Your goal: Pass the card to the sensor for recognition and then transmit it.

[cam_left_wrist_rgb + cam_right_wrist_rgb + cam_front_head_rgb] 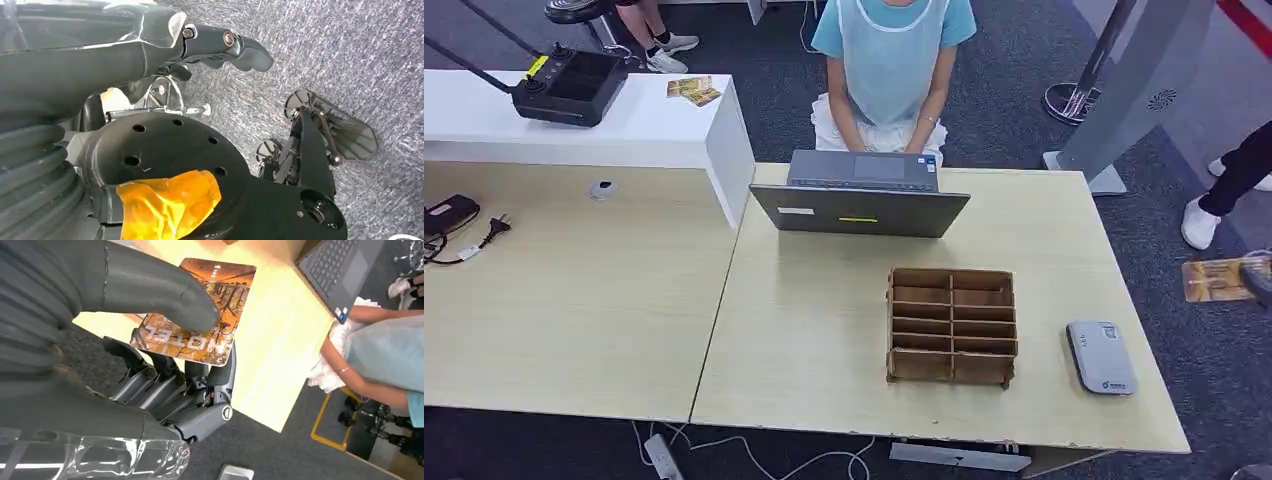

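My right hand (165,375) pinches an orange printed card (200,310) between its thumb (165,295) and the darker fingers beneath. In the head view the card (1214,280) hovers off the table's right edge, over the carpet, with the right hand (1260,278) at the picture's border. The grey card sensor (1101,357) lies flat near the table's front right corner, to the left of and nearer than the card. My left hand (220,47) hangs over the carpet, thumb stretched out, holding nothing.
A wooden slotted organizer (951,325) stands left of the sensor. An open laptop (860,195) sits at the far edge of the light table (824,320), with a person (889,60) seated behind it. A grey gate post (1124,90) stands at the far right.
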Robot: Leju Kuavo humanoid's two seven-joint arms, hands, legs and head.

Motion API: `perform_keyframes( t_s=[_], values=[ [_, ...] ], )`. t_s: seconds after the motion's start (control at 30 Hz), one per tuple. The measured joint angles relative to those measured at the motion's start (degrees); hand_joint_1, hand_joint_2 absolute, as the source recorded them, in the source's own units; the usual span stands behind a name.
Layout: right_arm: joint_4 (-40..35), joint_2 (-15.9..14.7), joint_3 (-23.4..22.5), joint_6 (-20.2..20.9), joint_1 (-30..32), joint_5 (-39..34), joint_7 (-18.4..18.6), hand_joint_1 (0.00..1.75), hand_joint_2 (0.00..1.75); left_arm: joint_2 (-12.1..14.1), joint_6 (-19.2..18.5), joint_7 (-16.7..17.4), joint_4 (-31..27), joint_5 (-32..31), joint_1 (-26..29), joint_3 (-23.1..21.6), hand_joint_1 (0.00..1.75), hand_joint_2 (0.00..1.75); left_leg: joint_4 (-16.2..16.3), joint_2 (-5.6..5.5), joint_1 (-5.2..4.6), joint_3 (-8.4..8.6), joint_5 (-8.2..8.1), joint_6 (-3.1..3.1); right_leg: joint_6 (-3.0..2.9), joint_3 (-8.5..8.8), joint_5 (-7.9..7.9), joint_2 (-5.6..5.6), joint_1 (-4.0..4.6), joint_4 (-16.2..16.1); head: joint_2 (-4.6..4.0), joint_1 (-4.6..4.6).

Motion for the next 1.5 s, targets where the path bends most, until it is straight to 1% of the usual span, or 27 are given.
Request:
perform_keyframes(
  t_s=[0.5,0.6,0.7,0.87,1.2,1.43,1.5],
  values=[
    [0.2,2.5,-0.2,-0.4,1.7,4.4,-0.7,1.75,1.75,0.0,-0.3,0.0,0.1,0.0,0.0,0.0,0.00,1.75,0.0,0.00,0.00,-0.01,0.00,0.00,0.00,0.00,0.00,0.00,0.00,0.0,0.00,0.02],
    [0.2,3.4,-0.1,-0.4,1.9,5.5,-1.1,1.75,1.75,0.0,-0.5,0.0,0.2,-0.1,0.0,0.0,0.00,1.75,0.0,0.00,0.00,0.00,0.00,0.00,0.00,0.00,0.00,-0.01,0.00,0.0,0.00,0.00],
    [0.3,4.3,0.2,-0.4,2.2,7.0,-2.4,1.75,1.75,0.0,-0.5,0.0,0.2,-0.1,0.0,0.0,0.00,1.75,0.0,0.00,0.00,0.00,0.00,0.00,0.00,0.00,0.00,-0.01,0.00,0.0,0.00,0.02],
    [0.8,6.5,0.8,-1.1,2.9,9.0,-3.7,1.75,1.75,0.0,-0.5,0.0,0.2,-0.3,0.0,0.0,0.00,1.75,0.0,0.00,0.00,0.00,0.00,0.00,0.00,0.00,0.00,0.00,0.00,0.0,0.00,0.00],
    [2.3,9.9,1.7,-2.5,3.5,12.9,-4.8,1.75,1.75,0.0,-0.5,0.0,0.2,-0.6,0.0,0.0,0.00,1.75,0.0,0.01,0.00,0.00,0.00,0.00,0.00,0.00,-0.01,0.00,0.00,0.0,0.00,0.00],
    [3.1,11.4,1.8,-3.5,3.8,13.9,-4.9,1.75,1.75,0.0,-0.5,0.0,0.2,-0.6,0.0,0.0,0.00,1.75,0.0,0.01,0.00,0.00,0.00,0.00,0.00,0.00,-0.01,0.01,0.00,0.0,0.00,0.00],
    [3.5,11.8,1.8,-4.5,3.8,15.1,-4.8,1.75,1.75,0.0,-0.5,0.0,0.2,-0.7,0.0,0.0,0.00,1.75,0.0,0.01,0.00,0.00,0.00,0.00,0.00,0.00,-0.01,0.00,0.01,0.0,0.00,0.02]
  ],
)
